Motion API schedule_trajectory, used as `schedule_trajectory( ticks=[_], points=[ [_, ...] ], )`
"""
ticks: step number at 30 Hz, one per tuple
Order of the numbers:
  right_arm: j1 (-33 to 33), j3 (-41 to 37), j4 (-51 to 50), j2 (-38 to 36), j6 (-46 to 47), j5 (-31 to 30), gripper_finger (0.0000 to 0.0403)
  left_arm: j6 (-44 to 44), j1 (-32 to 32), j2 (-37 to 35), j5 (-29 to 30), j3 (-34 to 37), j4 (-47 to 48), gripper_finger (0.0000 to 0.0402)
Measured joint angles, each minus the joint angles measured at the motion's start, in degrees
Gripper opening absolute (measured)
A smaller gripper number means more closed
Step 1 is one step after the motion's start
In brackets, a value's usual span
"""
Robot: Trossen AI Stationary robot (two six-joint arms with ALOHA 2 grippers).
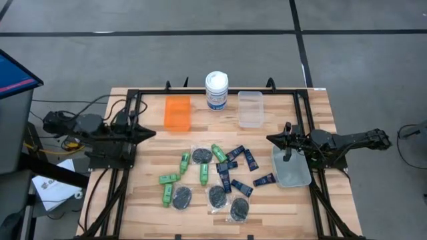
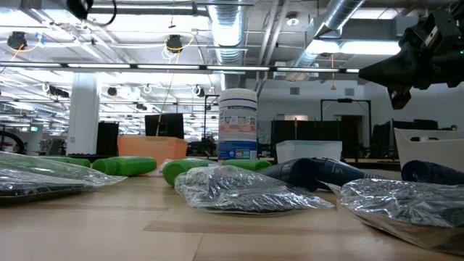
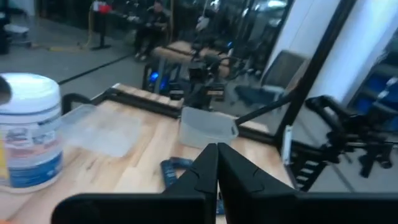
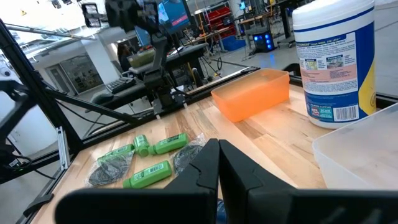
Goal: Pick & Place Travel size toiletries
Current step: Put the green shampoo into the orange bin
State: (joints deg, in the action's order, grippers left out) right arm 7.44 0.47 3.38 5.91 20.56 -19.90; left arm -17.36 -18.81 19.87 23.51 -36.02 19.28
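The travel size toiletries lie scattered on the wooden table's middle. They are green little bottles (image 1: 185, 162), navy tubes (image 1: 250, 160) and black discs in clear packets (image 1: 182, 197), all lying flat on the wood. In the right wrist view, green bottles (image 4: 149, 174) show beyond the fingers. My left gripper (image 1: 152, 133) hangs level above the table's left part, shut and holding nothing, its fingertips (image 3: 217, 152) pointing toward the right side. My right gripper (image 1: 269, 138) hangs level at the right, shut with nothing in it (image 4: 219, 149), pointing left.
An orange bin (image 1: 177, 112), a white canister with a blue label (image 1: 216, 90) and a clear bin (image 1: 251, 109) stand along the far edge. A clear tray (image 1: 291, 167) lies under the right arm. Black frame rails (image 1: 127, 167) run along both sides.
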Motion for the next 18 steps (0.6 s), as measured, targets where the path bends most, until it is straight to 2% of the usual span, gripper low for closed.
schedule_trajectory(
  ticks=[5, 9, 13, 18],
  points=[
    [0.00, 0.00, 0.00, 0.01, -0.02, 0.00, 0.0000, -1.16, 0.00, -9.45, -2.40, 11.50, -6.67, 0.0001],
    [0.00, 0.00, 0.02, 0.00, 0.00, 0.00, 0.0000, -1.05, 0.00, -15.34, -3.25, 17.87, -11.56, 0.0002],
    [0.01, 0.00, 0.00, 0.00, 0.00, -0.01, 0.0000, -0.98, 0.00, -19.45, -3.91, 21.40, -12.62, 0.0002],
    [0.02, 0.00, 0.00, 0.02, 0.00, 0.00, 0.0000, -0.59, 0.02, -19.52, -6.63, 23.18, -13.34, 0.0002]
  ],
)
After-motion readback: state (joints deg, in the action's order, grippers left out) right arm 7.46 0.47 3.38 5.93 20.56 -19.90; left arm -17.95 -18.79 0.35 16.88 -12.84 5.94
